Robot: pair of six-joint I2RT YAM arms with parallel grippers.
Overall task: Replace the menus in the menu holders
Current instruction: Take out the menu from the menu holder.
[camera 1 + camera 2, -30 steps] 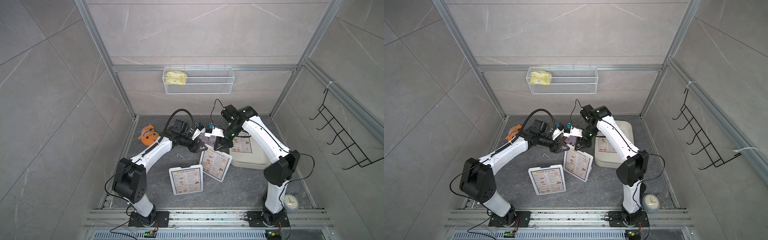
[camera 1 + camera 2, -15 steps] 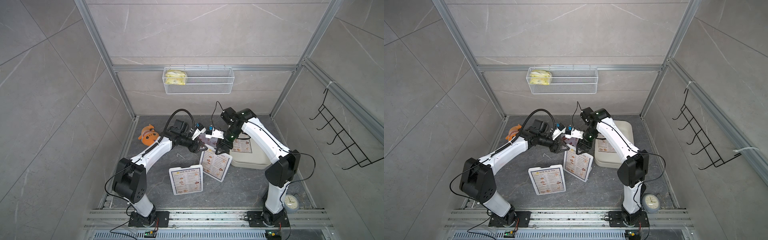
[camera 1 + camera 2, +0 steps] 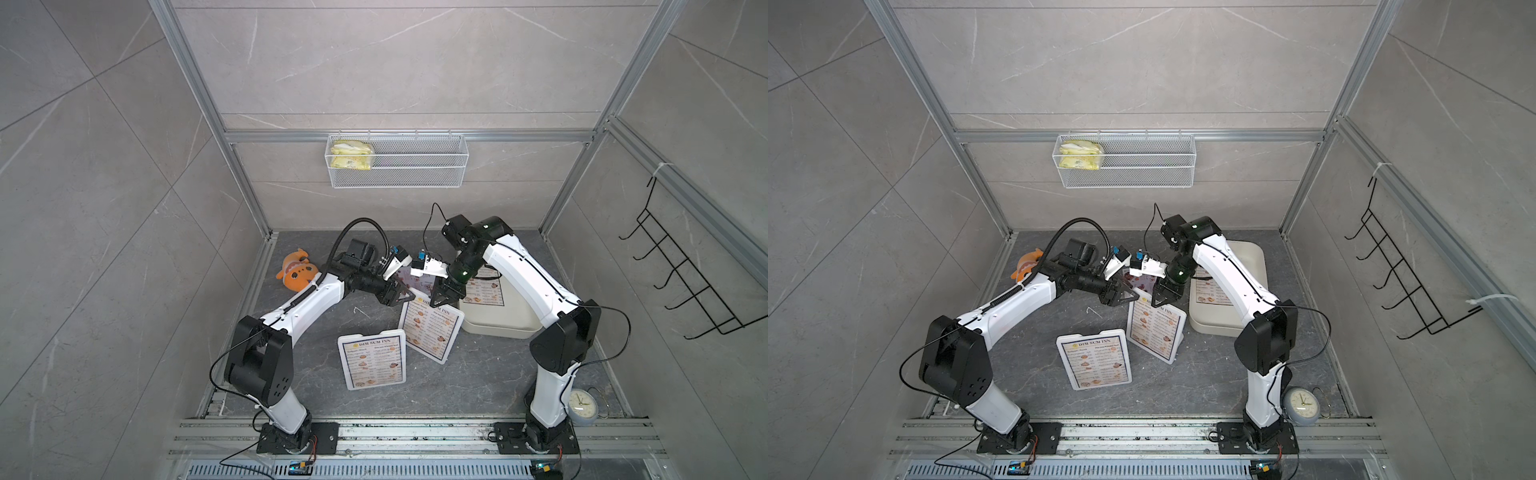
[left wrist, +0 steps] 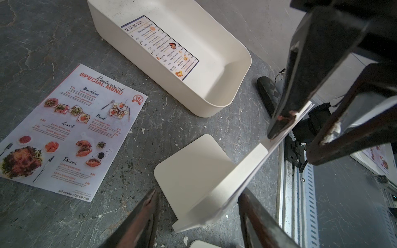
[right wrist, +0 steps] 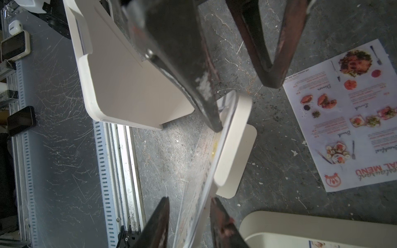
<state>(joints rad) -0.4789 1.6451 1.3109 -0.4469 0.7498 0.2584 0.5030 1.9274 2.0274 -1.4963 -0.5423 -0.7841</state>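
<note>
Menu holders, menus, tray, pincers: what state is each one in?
Near menu holder: upright, its Dim Sum menu inside.
Far menu holder: upright, menu inside, both pincers at its top.
Special menu: loose, lying flat.
Tray: holds one Dim Sum sheet.
Left pincer: open.
Right pincer: open.

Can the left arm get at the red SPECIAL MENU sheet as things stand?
Probably yes: the SPECIAL MENU sheet lies flat and uncovered on the table beside the tray. The left gripper is open, though the standing menu holder sits between its jaws, so back off first.
</note>
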